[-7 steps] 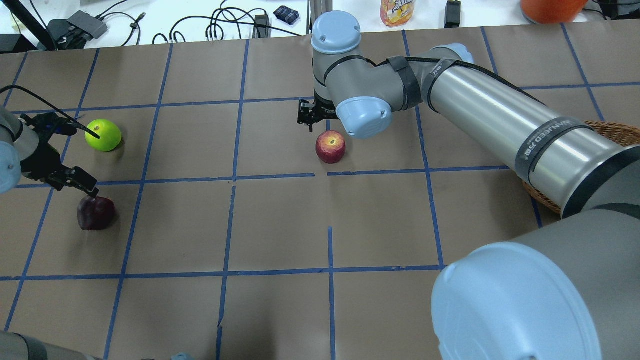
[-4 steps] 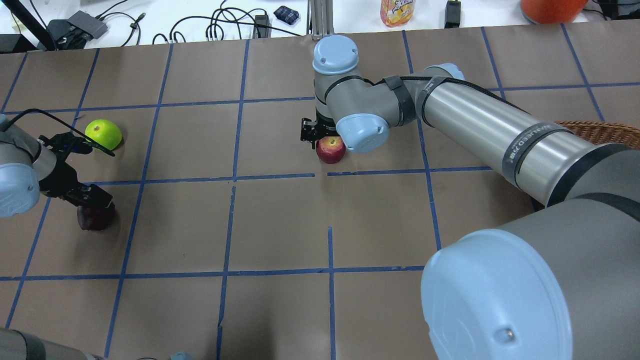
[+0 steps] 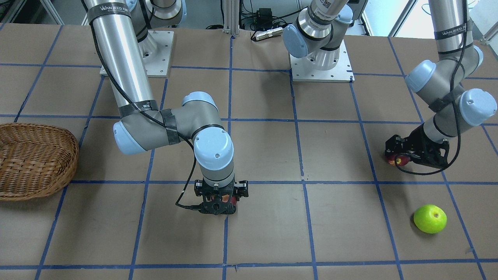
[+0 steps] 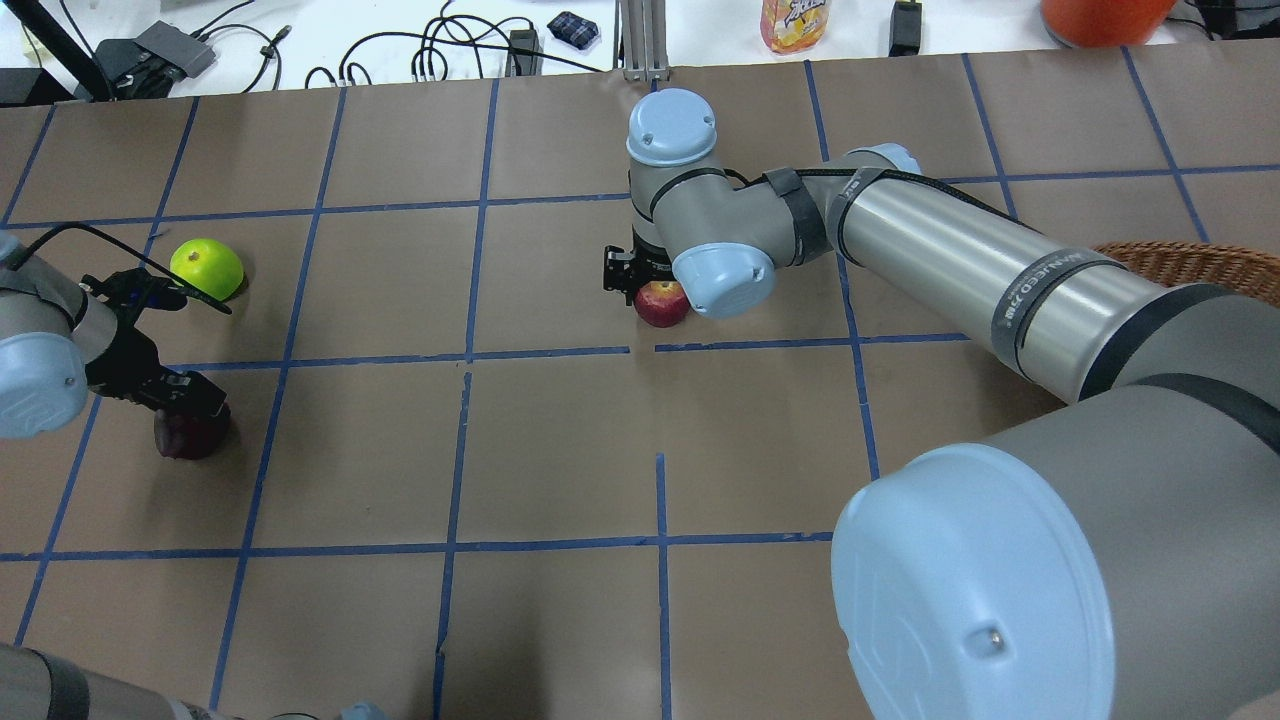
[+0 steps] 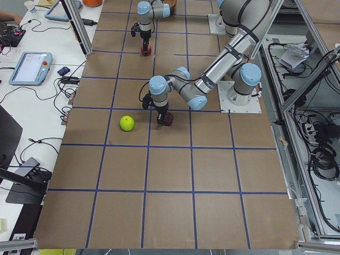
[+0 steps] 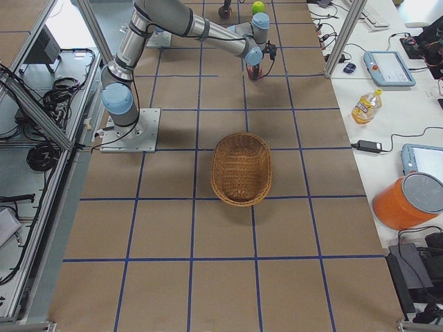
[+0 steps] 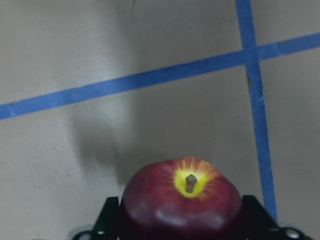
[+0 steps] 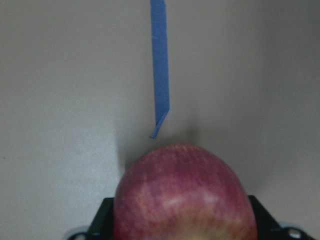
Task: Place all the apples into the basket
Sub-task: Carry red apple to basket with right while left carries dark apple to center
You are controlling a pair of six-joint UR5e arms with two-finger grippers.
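Apples: three, all lying on the brown paper-covered table with its blue tape grid (image 4: 560, 450).
Basket: one shallow oval basket of woven light-brown wicker (image 3: 39, 155), well off to the right gripper's own right side and touching neither arm.
Grippers: two black two-finger grippers, each lowered over one apple.
Left gripper (image 4: 190, 400): tilted down over the dark maroon apple with a yellow patch round its stem (image 7: 182, 200), one finger on each side of it. The fingers lie close against the fruit, but I cannot tell whether they press on it.
Maroon apple: between the left gripper's fingers, stem up, resting on the table.
Right gripper (image 3: 220, 204): pointing straight down over the red apple with yellowish streaks (image 4: 662, 303), its fingers flanking the sides. I cannot tell whether they are clenched or only alongside.
Red apple: under the right wrist, between the fingers, on the table.
Bright green round apple (image 3: 430, 219): one, free on the table, just beyond the left gripper on the side away from the robot's base, not touching it.
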